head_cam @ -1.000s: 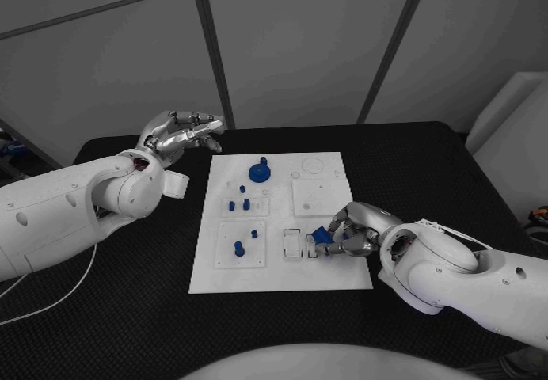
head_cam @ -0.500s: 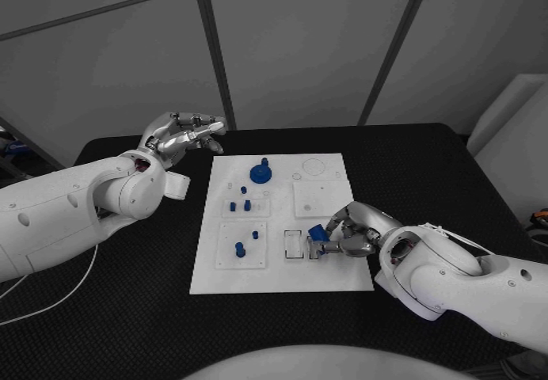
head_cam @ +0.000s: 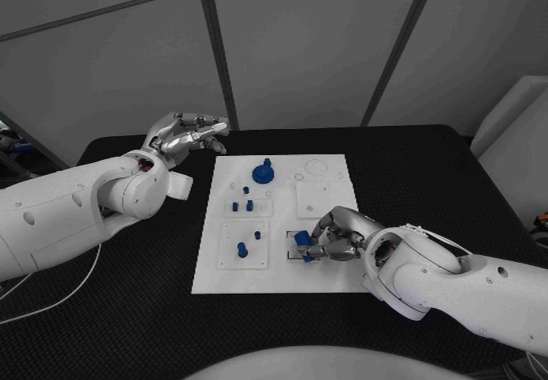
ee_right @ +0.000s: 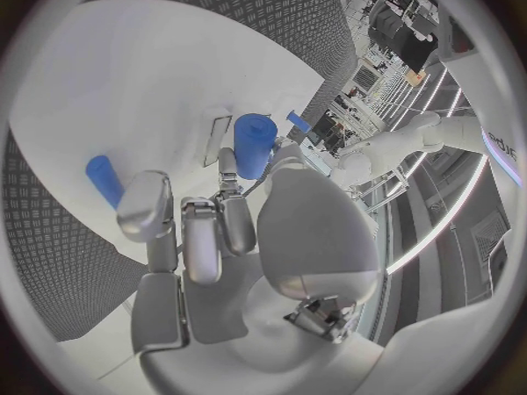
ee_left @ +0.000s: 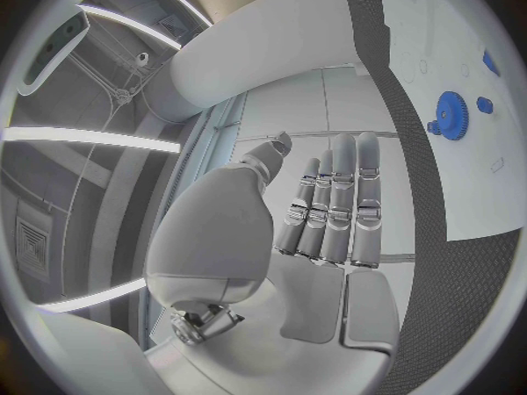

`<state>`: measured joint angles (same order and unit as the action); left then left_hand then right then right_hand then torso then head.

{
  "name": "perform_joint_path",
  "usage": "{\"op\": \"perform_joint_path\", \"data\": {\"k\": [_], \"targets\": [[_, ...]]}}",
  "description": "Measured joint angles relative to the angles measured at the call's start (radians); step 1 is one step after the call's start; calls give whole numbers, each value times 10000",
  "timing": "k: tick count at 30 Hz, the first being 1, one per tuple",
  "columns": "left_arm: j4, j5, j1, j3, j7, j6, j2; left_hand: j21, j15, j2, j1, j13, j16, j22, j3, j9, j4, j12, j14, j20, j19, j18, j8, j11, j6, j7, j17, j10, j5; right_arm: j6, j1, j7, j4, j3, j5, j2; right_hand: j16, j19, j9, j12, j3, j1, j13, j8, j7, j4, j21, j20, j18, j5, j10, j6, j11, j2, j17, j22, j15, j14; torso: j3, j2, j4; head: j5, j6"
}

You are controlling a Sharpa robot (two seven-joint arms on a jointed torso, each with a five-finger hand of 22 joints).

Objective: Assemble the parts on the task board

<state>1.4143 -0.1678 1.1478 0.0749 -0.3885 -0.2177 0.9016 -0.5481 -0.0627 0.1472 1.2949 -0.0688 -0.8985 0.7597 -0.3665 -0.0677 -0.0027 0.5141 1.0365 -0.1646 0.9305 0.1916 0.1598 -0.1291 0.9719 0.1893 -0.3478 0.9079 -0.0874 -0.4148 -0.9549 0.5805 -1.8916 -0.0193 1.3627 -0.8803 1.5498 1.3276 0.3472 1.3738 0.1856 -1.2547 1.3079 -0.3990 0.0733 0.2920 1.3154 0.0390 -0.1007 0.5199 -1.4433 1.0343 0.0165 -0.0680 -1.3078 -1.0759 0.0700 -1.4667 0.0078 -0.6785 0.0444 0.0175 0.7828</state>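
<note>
One white task board [head_cam: 279, 273] lies mid-frame on one black desk [head_cam: 137, 301]. Eight blue parts show on it: one gear [head_cam: 264, 173], six small pegs [head_cam: 242, 250], one cylinder [head_cam: 302, 238]. Two hands.

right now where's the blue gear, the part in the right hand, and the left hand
blue gear [head_cam: 264, 172], head view, on its round face
blue part [head_cam: 302, 238], head view, on its top
left hand [head_cam: 183, 133], head view, on the palm
</note>
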Motion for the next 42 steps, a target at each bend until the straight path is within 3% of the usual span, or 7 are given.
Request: {"op": "perform_joint_path", "data": {"k": [7,11,17,20,34,38,42], "targets": [[1,0,0,0,0,7,-7,0,0,-53,53,0,0,-20,0,0,0,0,0,0,0,0,0,0,0,0,16,0,0,176,-11,11,142,-9,-12,148,0,0,168,-52,181,469,-1,-76,-209,12,-15,0,1,-738,1,213,1,2,1,0,0,0,0,-7,0,22,17],[1,0,0,0,0,10,-10,0,0,-54,54,0,0,-21,0,0,0,0,0,0,0,0,0,0,0,0,18,1,0,226,-11,30,206,-9,-2,188,0,0,314,-52,192,872,-1,-192,-209,1,-39,1,-1,-1902,0,213,0,-161,1,-1,0,0,1,-7,0,38,26],[2,0,0,0,0,14,-13,39,0,-54,54,0,0,-20,0,0,0,0,0,0,0,0,39,-35,-37,37,17,-35,0,250,-9,55,257,-3,17,251,-2,-34,445,-115,133,1733,-1,-192,-188,58,-85,-33,0,-4114,0,90,-1,-898,1,48,-1,0,2,-6,0,38,26],[2,0,0,0,0,16,-13,39,0,-54,54,0,0,-20,0,0,0,0,0,0,0,0,39,-35,-37,37,17,-35,0,248,-8,56,265,-3,27,269,-49,-34,495,-169,133,2094,-1,-192,-191,59,-86,-33,-1,-4625,0,87,-1,-1146,2,85,-1,0,2,-6,0,35,23],[-2,0,0,0,0,25,-11,39,0,-53,54,0,0,-32,-1,0,0,0,0,0,0,1,39,-35,-37,37,30,-35,0,154,-8,66,212,-3,130,178,-49,-71,595,-281,125,2496,-2,-278,-191,61,-155,-70,0,-4655,36,87,34,-1202,3,139,-1,0,4,-9,0,35,37],[-3,0,0,0,0,27,-6,39,0,-56,57,0,0,-32,0,0,0,6,0,0,0,0,39,-35,-37,37,29,-34,0,73,-8,13,65,-4,224,72,-49,-71,718,-264,-464,1480,-2,-422,-222,-76,-154,-70,0,-3581,35,119,34,-429,3,13,73,-2,8,-8,0,35,43],[-5,0,0,0,0,29,-3,39,0,-93,93,0,0,-40,0,0,0,41,0,0,0,-1,39,-35,-37,37,38,-34,0,3,-8,-64,0,-4,322,24,-49,-33,806,-218,-766,344,-2,-501,-247,-447,-110,-108,-1,-2902,-19,143,88,-137,3,-75,83,8,9,-6,1,39,57]]}}
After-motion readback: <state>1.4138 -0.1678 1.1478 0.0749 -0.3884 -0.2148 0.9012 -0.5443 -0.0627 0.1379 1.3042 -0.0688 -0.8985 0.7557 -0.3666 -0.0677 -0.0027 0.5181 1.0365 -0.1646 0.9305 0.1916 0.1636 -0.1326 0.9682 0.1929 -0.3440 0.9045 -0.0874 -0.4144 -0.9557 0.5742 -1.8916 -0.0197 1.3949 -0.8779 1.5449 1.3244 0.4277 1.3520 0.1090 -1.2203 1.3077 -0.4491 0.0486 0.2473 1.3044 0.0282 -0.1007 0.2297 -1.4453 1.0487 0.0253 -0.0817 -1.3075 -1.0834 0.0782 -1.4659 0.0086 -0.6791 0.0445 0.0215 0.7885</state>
